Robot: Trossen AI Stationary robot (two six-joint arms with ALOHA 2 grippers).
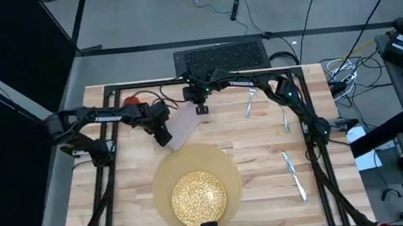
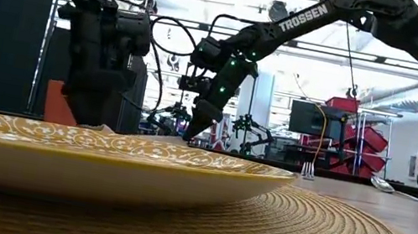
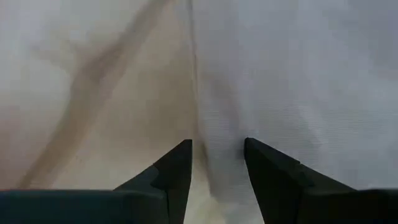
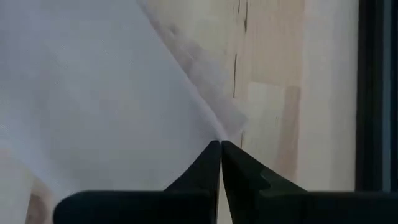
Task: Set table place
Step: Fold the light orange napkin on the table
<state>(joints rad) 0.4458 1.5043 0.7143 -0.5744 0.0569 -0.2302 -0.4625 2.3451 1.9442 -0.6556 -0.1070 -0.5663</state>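
Behind the tan mat [image 1: 165,182], toward the table's [image 1: 266,166] far edge, lies the pinkish napkin [image 1: 182,126]. Right gripper [image 4: 220,147] is pinched closed on its far corner; left gripper [image 3: 217,152] presses down on the napkin's near side, fingers slightly apart astride a fold. Gold-speckled plate [image 1: 198,196] sits on the mat, orange cup [image 1: 134,101] beyond the left gripper, fork [image 1: 249,102], spoon [image 1: 285,119] and knife [image 1: 293,174] right of the mat.

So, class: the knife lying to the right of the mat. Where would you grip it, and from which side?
Grip the knife at mid-handle, coming straight down from above. It lies flat on the table, long and thin, so the fingers should close across its narrow width. Nothing crowds it.
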